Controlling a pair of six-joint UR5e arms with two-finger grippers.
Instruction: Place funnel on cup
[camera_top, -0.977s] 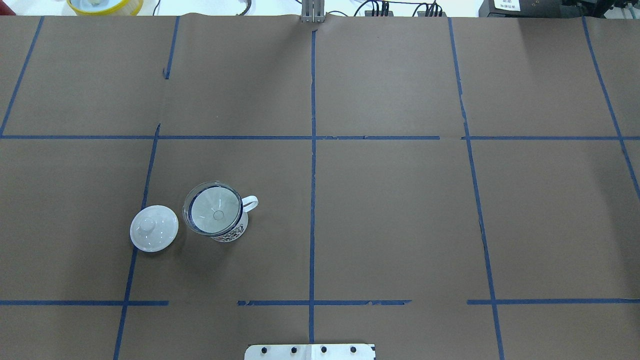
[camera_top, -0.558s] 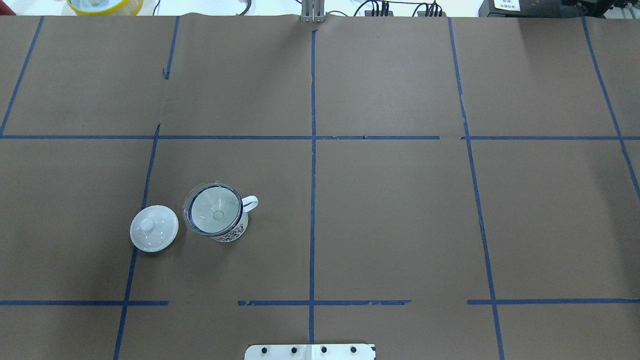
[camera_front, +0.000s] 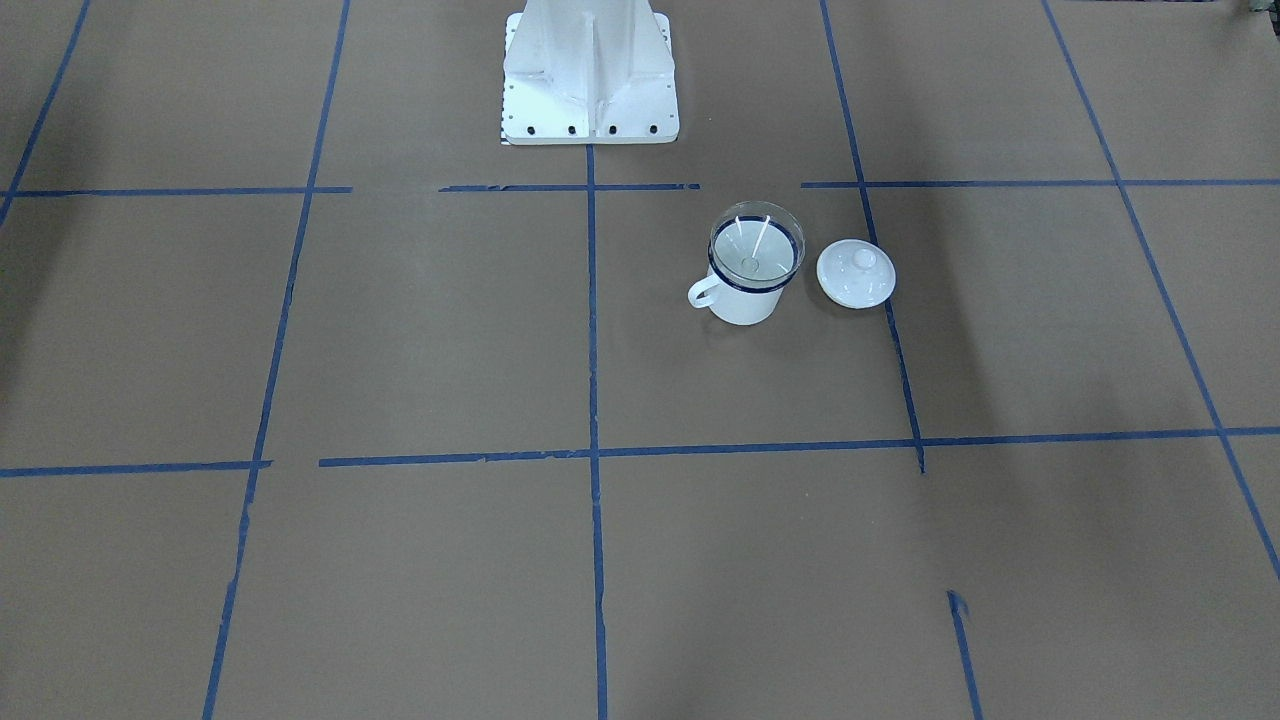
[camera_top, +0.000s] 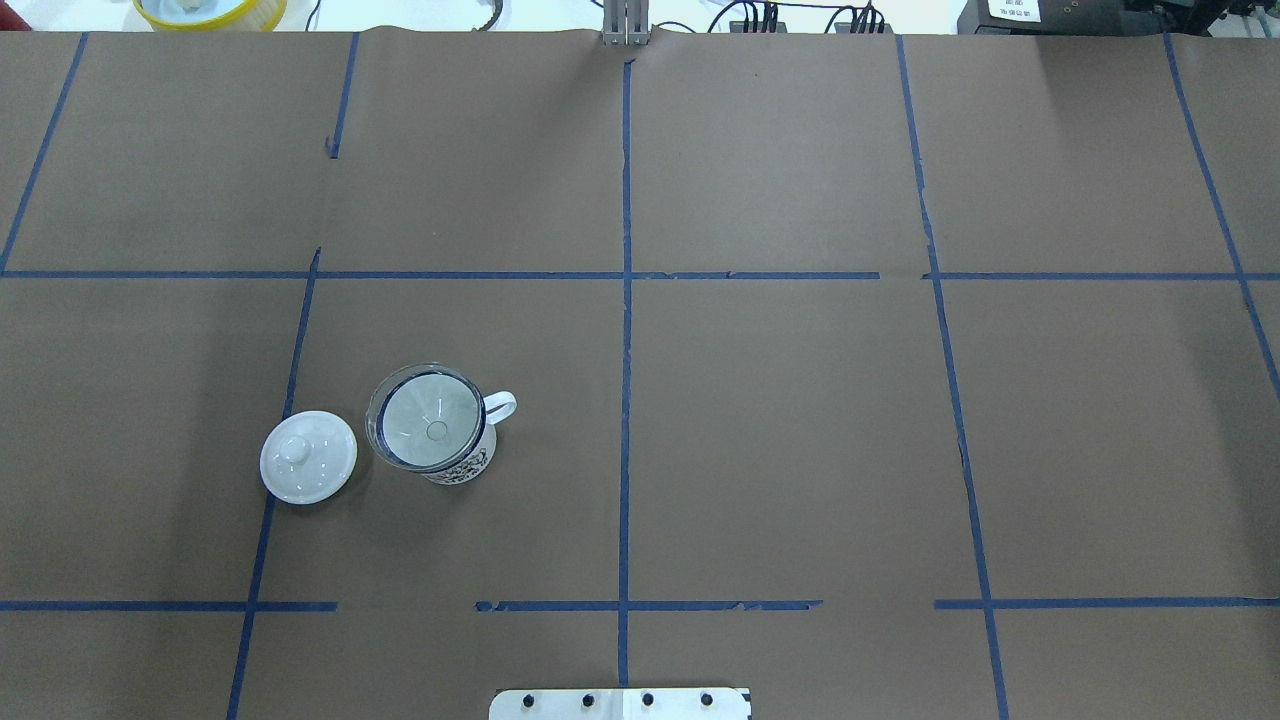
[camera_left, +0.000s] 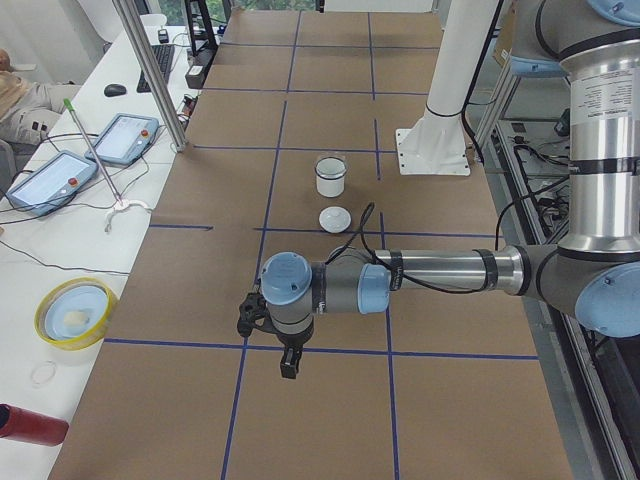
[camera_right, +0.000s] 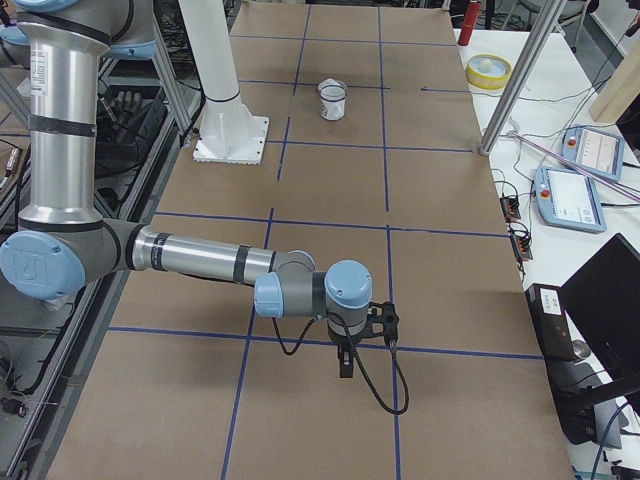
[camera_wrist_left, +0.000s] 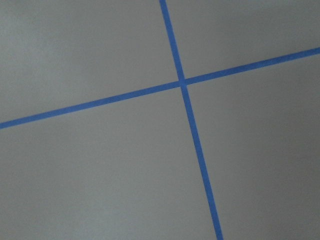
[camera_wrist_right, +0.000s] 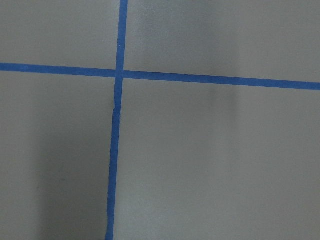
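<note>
The clear funnel (camera_top: 432, 420) sits in the mouth of the white enamel cup (camera_top: 470, 466), its bowl resting on the dark blue rim. Both stand on the table's left half in the overhead view. In the front-facing view the funnel (camera_front: 756, 243) sits on the cup (camera_front: 745, 305). The cup also shows in the left side view (camera_left: 330, 180) and the right side view (camera_right: 332, 103). My left gripper (camera_left: 249, 312) hangs over the table far from the cup. My right gripper (camera_right: 345, 349) is at the opposite end. I cannot tell whether either is open or shut.
A round white knobbed lid (camera_top: 308, 457) lies on the table beside the cup, also seen in the front-facing view (camera_front: 856, 274). Blue tape lines grid the brown table cover. A white post (camera_front: 590, 75) stands at the table's near edge. Both wrist views show only table and tape.
</note>
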